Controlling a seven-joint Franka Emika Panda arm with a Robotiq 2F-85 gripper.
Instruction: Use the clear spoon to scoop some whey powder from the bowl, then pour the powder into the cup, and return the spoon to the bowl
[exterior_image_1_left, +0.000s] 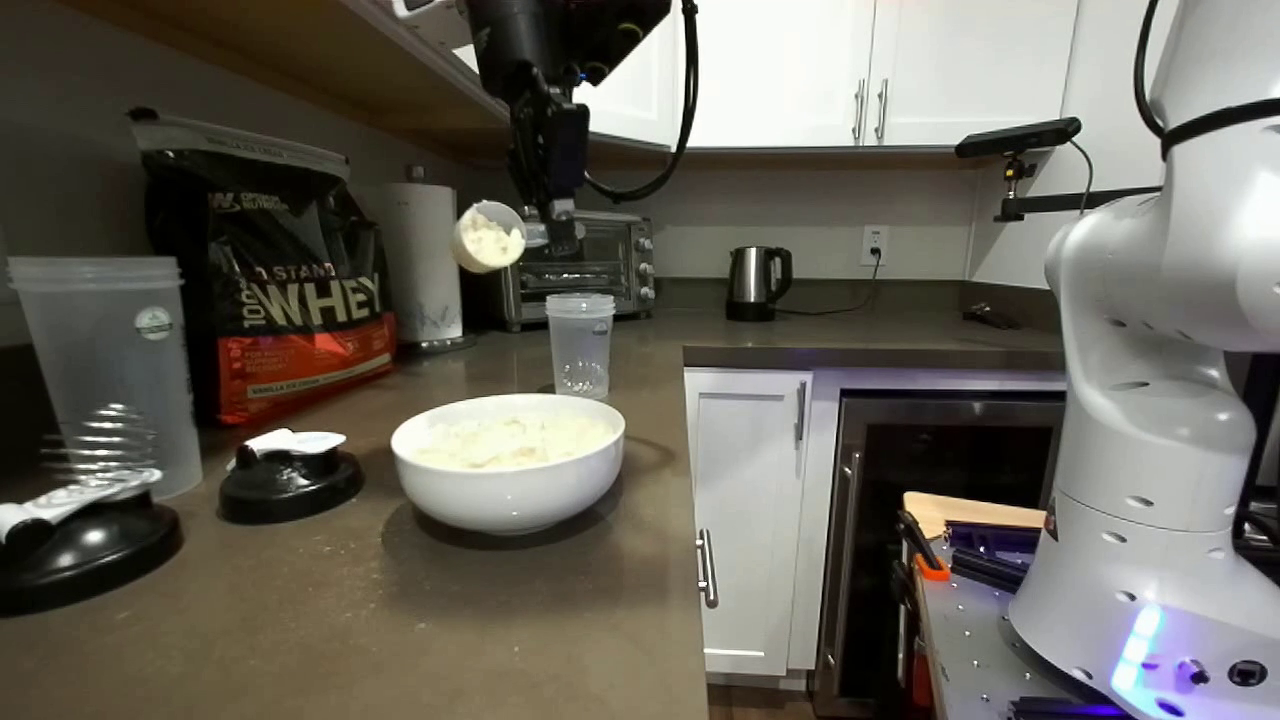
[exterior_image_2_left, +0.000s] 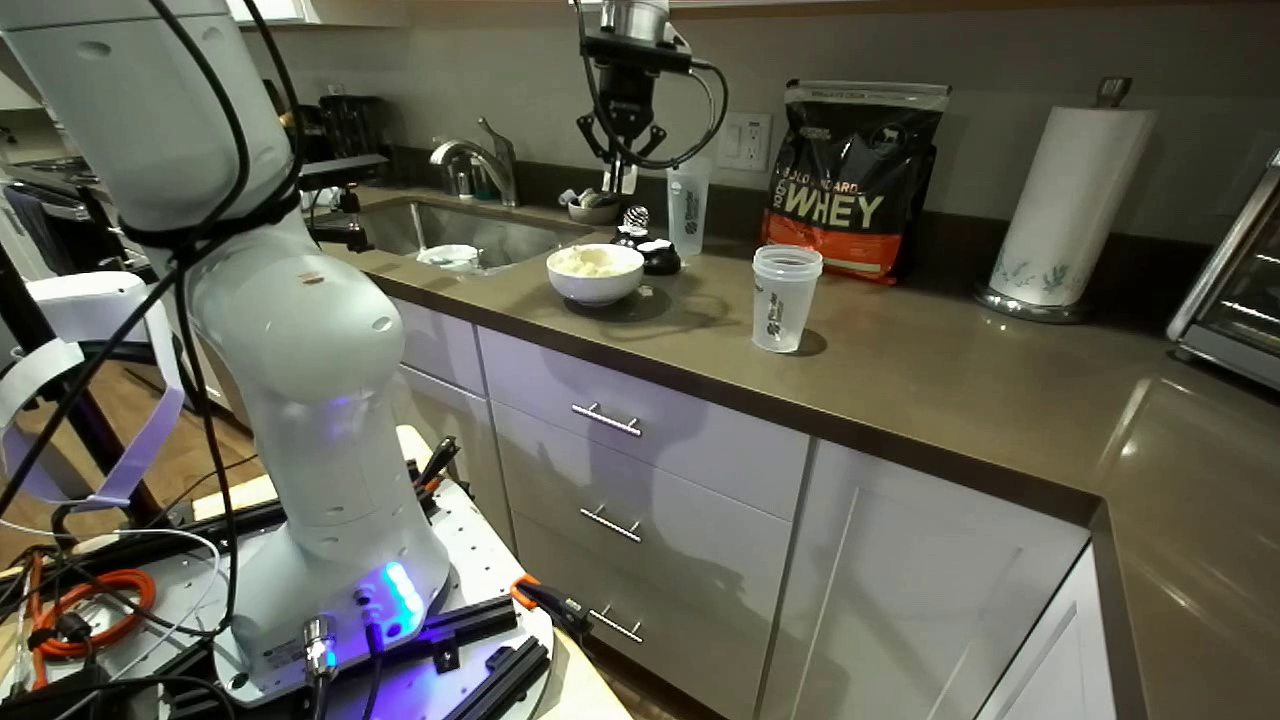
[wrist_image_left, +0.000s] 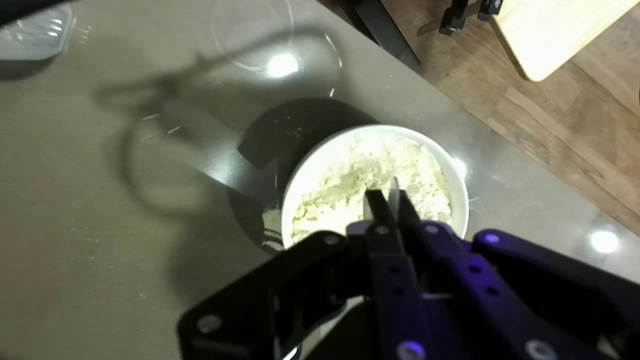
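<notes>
Clear spoon (exterior_image_1_left: 506, 213) is holding whey powder (exterior_image_1_left: 490, 244)
The gripper (exterior_image_1_left: 562, 230) is pinching it; bowl (exterior_image_1_left: 510, 496) and cup (exterior_image_1_left: 580, 345) are standing lower, on the counter (exterior_image_1_left: 480, 640).

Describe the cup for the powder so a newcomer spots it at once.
In an exterior view, find the big black WHEY bag on the counter. In front of it stands an upright translucent cup. Unlike the look-alike tumbler beside the bag, this one stands near the counter's front edge.
</notes>
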